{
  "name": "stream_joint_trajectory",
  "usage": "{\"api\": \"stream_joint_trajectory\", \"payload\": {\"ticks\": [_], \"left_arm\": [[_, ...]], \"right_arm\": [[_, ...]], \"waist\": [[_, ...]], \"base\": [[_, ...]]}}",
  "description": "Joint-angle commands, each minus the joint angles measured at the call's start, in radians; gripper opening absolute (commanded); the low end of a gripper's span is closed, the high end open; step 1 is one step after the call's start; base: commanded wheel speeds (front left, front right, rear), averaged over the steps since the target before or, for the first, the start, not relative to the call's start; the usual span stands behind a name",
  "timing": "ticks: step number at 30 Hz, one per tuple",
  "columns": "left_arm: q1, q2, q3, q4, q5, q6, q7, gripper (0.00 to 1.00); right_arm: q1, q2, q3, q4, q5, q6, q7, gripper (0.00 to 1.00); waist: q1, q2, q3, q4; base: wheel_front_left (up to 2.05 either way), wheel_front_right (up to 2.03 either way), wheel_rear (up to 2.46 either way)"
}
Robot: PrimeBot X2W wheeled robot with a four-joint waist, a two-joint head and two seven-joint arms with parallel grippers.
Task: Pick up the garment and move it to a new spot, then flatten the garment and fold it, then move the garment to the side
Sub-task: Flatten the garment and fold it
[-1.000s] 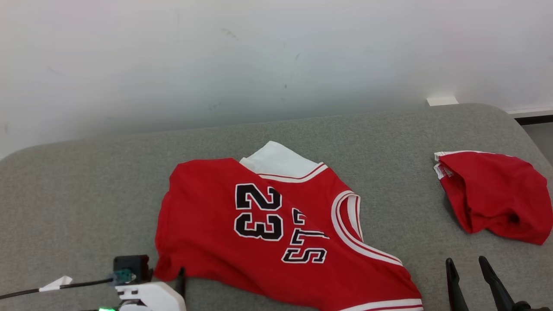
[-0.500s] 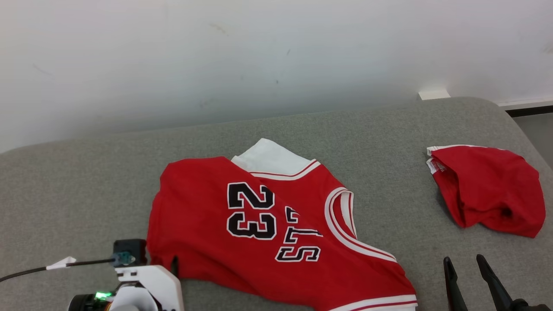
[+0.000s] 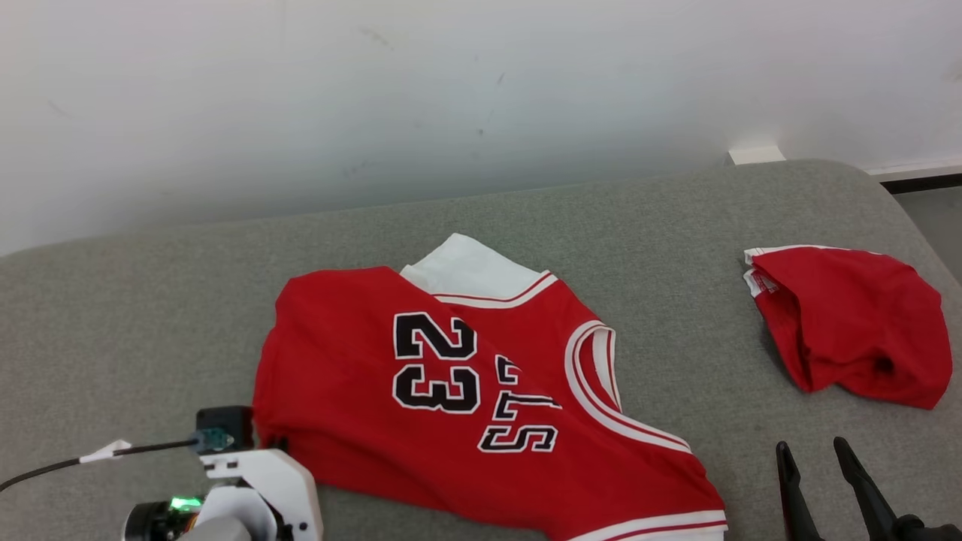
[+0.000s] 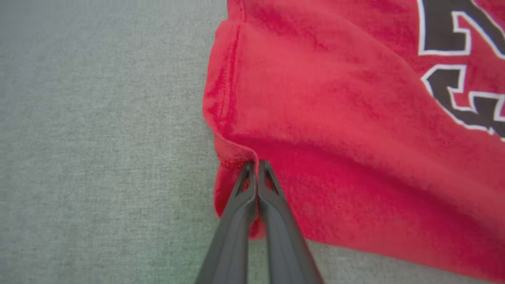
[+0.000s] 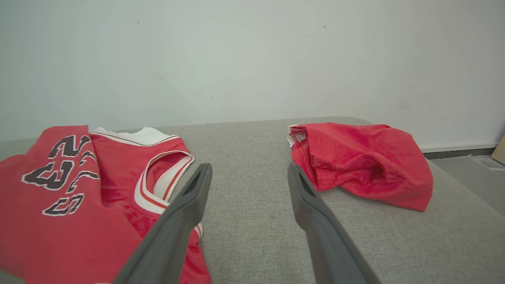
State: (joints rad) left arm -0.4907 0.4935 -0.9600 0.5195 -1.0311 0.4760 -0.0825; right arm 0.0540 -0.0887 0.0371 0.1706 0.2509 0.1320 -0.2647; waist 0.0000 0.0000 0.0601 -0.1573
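– Jersey (image 3: 466, 391) first: where does it lie?
– Spread across the middle of the grey cushion (image 3: 150, 315), red, with a black 23 facing up. Its white collar points to the far side, towards the pale wall (image 3: 451, 90). The white-trimmed armhole sits on its right side, and the striped hem reaches the near edge of the head view.
– Flat?
– Mostly. The cloth is rumpled at the near left corner, where the hem folds over itself.
– And the left claw (image 4: 257, 163)?
– Right at that corner. Its two dark fingers are pressed together, pinching the folded hem between them, and a bit of red cloth pokes out below the tips.
– The right claw (image 3: 812, 447)?
– Near right, just beside the jersey's hem but apart from it. Its fingers stand wide and hold nothing, with bare cushion between them.
– Anything else on the cushion?
– A red bundle (image 3: 849, 323) of cloth with a white edge on the far right, well apart from the jersey. A black cable (image 3: 45, 469) also runs in from the near left to the left wrist.
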Motion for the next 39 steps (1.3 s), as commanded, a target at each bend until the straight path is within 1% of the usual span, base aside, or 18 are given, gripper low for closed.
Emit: {"api": "stream_joint_trajectory", "payload": {"ticks": [1,6,9,11,15,19,21,22,23,24,25,29,33,35,39], "left_arm": [[-0.017,0.002,0.007,0.001,-0.009,-0.002,-0.011,0.00],[-0.078,-0.001,0.053,-0.043,-0.013,-0.007,-0.051,0.00],[-0.126,0.010,0.070,-0.061,-0.024,-0.014,-0.023,0.00],[-0.157,0.013,0.089,-0.056,-0.041,-0.028,0.001,0.00],[-0.206,0.022,0.087,-0.003,-0.064,-0.059,0.077,0.00],[-0.254,0.017,0.061,0.063,-0.053,-0.095,0.137,0.00],[-0.271,0.014,0.047,0.103,-0.043,-0.105,0.154,0.00],[-0.278,0.013,0.032,0.126,-0.030,-0.110,0.163,0.14],[-0.283,0.011,0.019,0.145,-0.016,-0.111,0.166,0.41],[-0.285,0.008,0.014,0.166,-0.011,-0.114,0.164,0.91],[-0.284,0.004,0.008,0.183,-0.006,-0.115,0.159,1.00],[-0.260,-0.013,0.012,0.225,0.000,-0.118,0.107,1.00],[-0.228,-0.009,0.035,0.190,-0.019,-0.133,0.041,1.00],[-0.206,0.009,0.049,0.148,-0.031,-0.136,0.017,1.00],[-0.150,0.077,0.070,0.016,-0.042,-0.114,-0.006,1.00]], "right_arm": [[-0.006,-0.005,-0.002,0.002,0.009,-0.003,0.001,1.00],[-0.003,-0.008,-0.004,-0.003,0.010,-0.003,0.001,1.00],[-0.010,-0.011,0.003,0.001,0.011,-0.003,0.001,1.00],[-0.022,-0.011,0.008,0.000,0.014,-0.003,0.001,1.00],[-0.040,-0.011,0.027,0.006,0.018,-0.003,0.001,1.00],[-0.052,-0.005,0.034,0.014,0.023,-0.003,0.001,1.00],[-0.054,-0.002,0.034,0.019,0.025,-0.003,0.001,1.00],[-0.055,-0.001,0.034,0.020,0.027,-0.003,0.001,1.00],[-0.056,0.000,0.032,0.023,0.028,-0.003,0.001,1.00],[-0.054,0.002,0.031,0.025,0.031,-0.003,0.001,1.00],[-0.054,0.004,0.031,0.026,0.029,-0.003,0.001,1.00],[-0.047,0.008,0.021,0.031,0.029,-0.003,0.001,1.00],[-0.040,0.008,0.008,0.030,0.023,-0.003,0.001,1.00],[-0.038,0.006,0.001,0.025,0.019,-0.003,0.001,1.00],[-0.030,0.001,-0.008,0.016,0.015,-0.003,0.001,1.00]], "waist": [[0.0000,0.0000,0.000,0.001],[0.0000,0.0000,0.006,0.015],[0.0000,0.0000,0.013,0.020],[0.0000,0.0000,0.021,0.017],[0.0000,0.0000,0.036,-0.005],[0.0000,0.0000,0.051,-0.035],[0.0000,0.0000,0.058,-0.048],[0.0000,0.0000,0.061,-0.054],[0.0000,0.0000,0.064,-0.059],[0.0000,0.0000,0.065,-0.063],[0.0000,0.0000,0.067,-0.066],[0.0000,0.0000,0.066,-0.064],[0.0000,0.0000,0.056,-0.046],[0.0000,0.0000,0.051,-0.035],[0.0000,0.0000,0.044,-0.015]], "base": [[0.00,0.00,0.00],[0.00,0.00,0.00],[0.00,0.00,0.00],[0.00,0.00,0.00],[0.00,0.00,0.00],[0.00,0.00,0.00],[0.00,0.00,0.00],[0.00,0.00,0.00],[0.00,0.00,0.00],[0.00,0.00,0.00],[0.00,0.00,0.00],[0.00,0.00,0.00],[0.00,0.00,0.00],[0.00,0.00,0.00],[0.00,0.00,0.00]]}}
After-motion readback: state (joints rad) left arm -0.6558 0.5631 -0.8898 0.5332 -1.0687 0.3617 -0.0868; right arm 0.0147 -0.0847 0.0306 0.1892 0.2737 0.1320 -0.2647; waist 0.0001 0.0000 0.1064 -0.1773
